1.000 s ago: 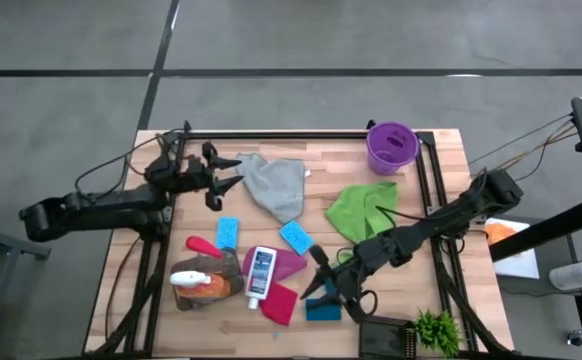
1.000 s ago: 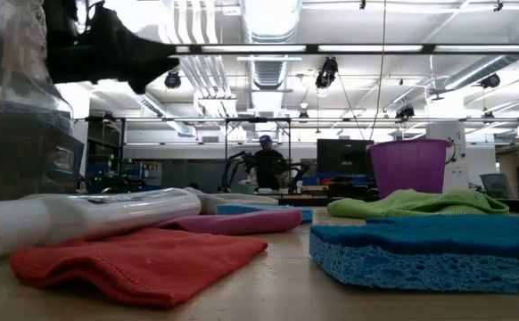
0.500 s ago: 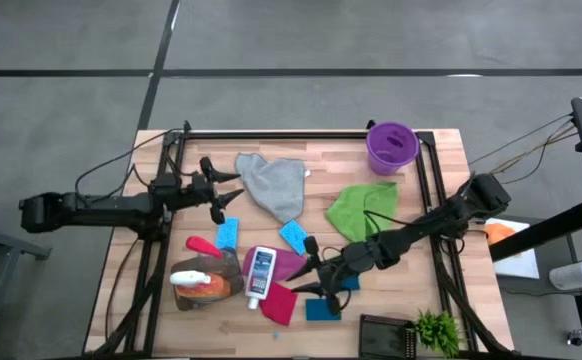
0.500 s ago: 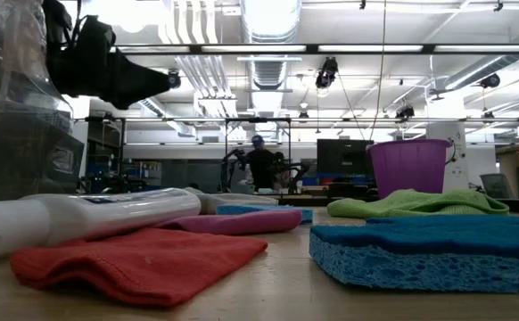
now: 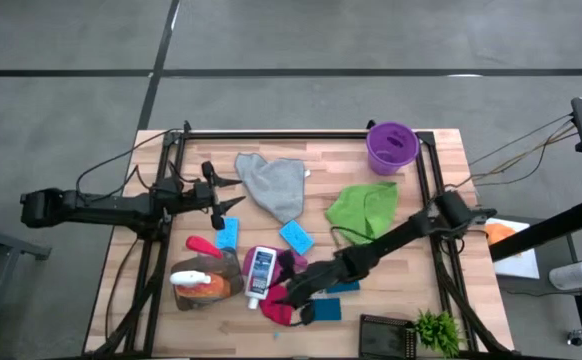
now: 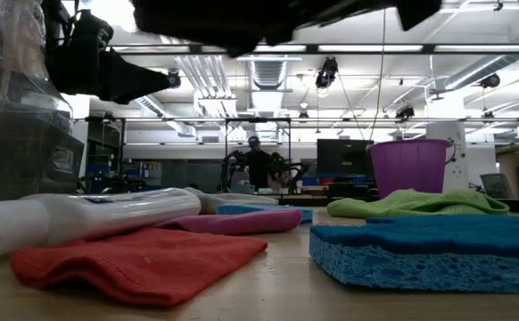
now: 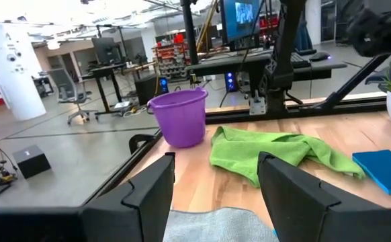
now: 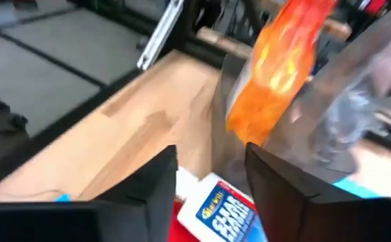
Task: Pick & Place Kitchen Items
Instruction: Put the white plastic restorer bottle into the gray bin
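My right gripper (image 5: 283, 297) hangs part open well above the red cloth (image 5: 276, 308), which lies flat near the table's front edge. In the right wrist view the white bottle (image 8: 219, 208) shows between its fingers (image 8: 148, 195), with the orange spray bottle (image 8: 283, 60) beyond. The white bottle (image 5: 260, 272) lies on its side on the magenta cloth (image 5: 289, 262). My left gripper (image 5: 229, 193) is open and level beside the grey cloth (image 5: 276, 185), which lies spread on the table below it (image 7: 215, 225). Blue sponges (image 5: 228, 232) (image 5: 296, 237) (image 5: 321, 310) lie flat on the table.
A purple bucket (image 5: 391, 147) stands at the far right, and the green cloth (image 5: 363, 210) lies in front of it. The orange spray bottle (image 5: 196, 285) is at the near left. A small plant (image 5: 436, 328) and a dark box (image 5: 386, 330) sit at the near right corner.
My right gripper has swung down and toward the table's left, from over the near blue sponge to over the red cloth. My left gripper has come a little toward the near edge and rolled, staying open.
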`<state>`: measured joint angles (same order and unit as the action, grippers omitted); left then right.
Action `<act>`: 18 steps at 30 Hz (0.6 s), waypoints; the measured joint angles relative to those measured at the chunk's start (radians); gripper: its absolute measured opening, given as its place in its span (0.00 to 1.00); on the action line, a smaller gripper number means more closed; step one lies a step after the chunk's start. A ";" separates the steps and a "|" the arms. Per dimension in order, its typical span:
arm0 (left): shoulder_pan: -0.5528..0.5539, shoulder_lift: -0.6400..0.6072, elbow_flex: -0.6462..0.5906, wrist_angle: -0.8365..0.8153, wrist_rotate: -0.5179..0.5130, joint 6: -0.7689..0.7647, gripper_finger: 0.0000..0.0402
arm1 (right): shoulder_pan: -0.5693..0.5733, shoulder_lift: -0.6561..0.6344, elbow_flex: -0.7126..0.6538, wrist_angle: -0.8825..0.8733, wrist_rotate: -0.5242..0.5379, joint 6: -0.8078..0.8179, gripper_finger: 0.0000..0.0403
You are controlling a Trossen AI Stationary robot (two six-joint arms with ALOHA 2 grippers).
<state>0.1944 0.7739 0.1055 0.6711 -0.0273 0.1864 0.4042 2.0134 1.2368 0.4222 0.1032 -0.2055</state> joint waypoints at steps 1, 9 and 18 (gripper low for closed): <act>0.000 0.001 0.000 -0.003 0.000 0.000 0.53 | 0.000 0.023 0.040 -0.046 -0.001 -0.001 0.48; 0.000 0.006 0.000 -0.048 0.000 -0.003 0.53 | 0.001 0.206 0.392 -0.505 -0.059 -0.042 0.67; 0.000 0.007 0.000 -0.049 0.000 -0.003 0.53 | 0.000 0.354 0.623 -0.736 -0.058 -0.125 0.68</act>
<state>0.1944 0.7808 0.1059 0.6224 -0.0269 0.1829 0.4043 2.3678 1.8602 -0.3137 0.0450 -0.3307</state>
